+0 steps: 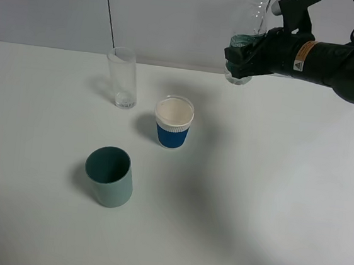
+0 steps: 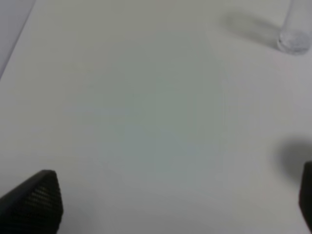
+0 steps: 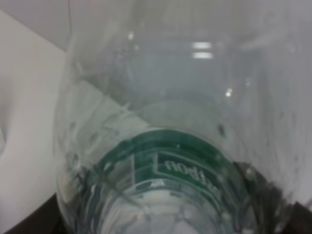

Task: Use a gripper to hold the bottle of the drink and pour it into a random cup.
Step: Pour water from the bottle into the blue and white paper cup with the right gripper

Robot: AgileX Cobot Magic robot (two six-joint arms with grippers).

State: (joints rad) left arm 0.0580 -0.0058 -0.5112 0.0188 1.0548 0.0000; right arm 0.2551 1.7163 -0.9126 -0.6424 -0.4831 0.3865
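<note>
Bottle of the drink (image 1: pixel 258 13), upper right: likely light, thin-walled, crushable, slick. Right gripper (image 1: pixel 242 58) clamps its labelled belly, a sound hold. Left gripper (image 2: pixel 170 200) spread, empty.

In the high view the bottle of the drink (image 1: pixel 257 17) runs off the upper edge of the frame, its top unseen. The right gripper (image 1: pixel 241 56) covers most of its green label (image 1: pixel 240 39). The left wrist view is blurred: the tall clear glass (image 2: pixel 295 29) is cropped to its base, and the left gripper (image 2: pixel 170 202) shows only its jaw tips. In the right wrist view the label's print is unreadable.
</note>
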